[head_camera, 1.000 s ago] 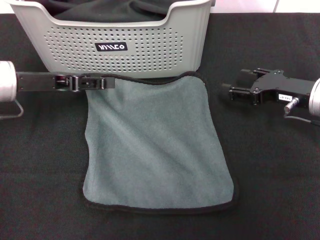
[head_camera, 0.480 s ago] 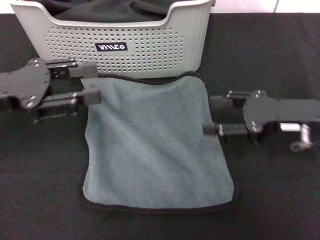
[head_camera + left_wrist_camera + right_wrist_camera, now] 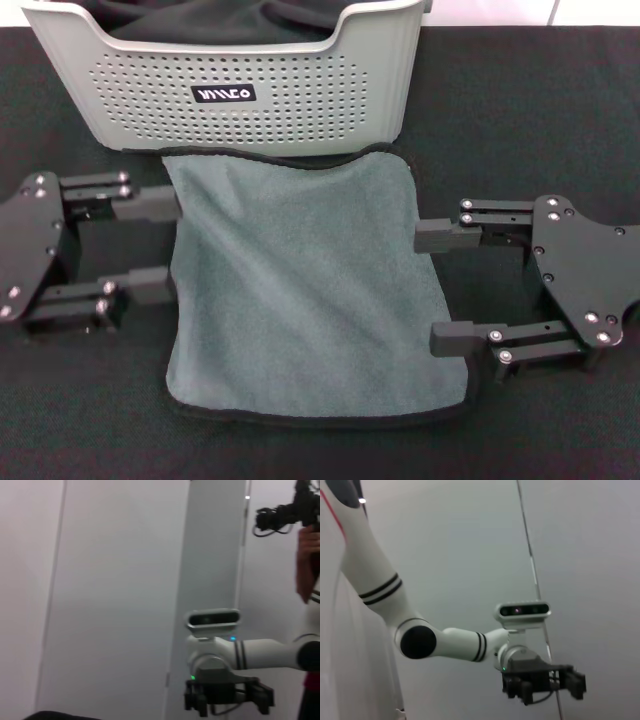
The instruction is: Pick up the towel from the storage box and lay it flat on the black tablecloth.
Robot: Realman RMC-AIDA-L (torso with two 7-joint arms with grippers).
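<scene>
The towel [image 3: 310, 290] lies grey-green face up on the black tablecloth [image 3: 540, 130] that covers the tabletop, spread nearly flat just in front of the storage box [image 3: 230, 85], its far edge touching or almost touching the foot of the box wall. It is already out of the box, so the task looks close to done; what remains is judged to be only smoothing, since soft diagonal ripples cross the middle and the left edge bows inward. The towel sits between the two pincers: the left pincer [image 3: 150, 245] stands open at its left edge with fingertips pointing inward, both held high above the table, and the right pincer [image 3: 445, 290] stands open at the right edge, its fingers likewise aimed inward and overlapping the border. Neither holds anything. The towel's longer run goes from the box toward the robot, and each pincer's span lies along that same line, so either side edge could be taken; both arms look equally near, the left somewhat farther up the cloth than the right
</scene>
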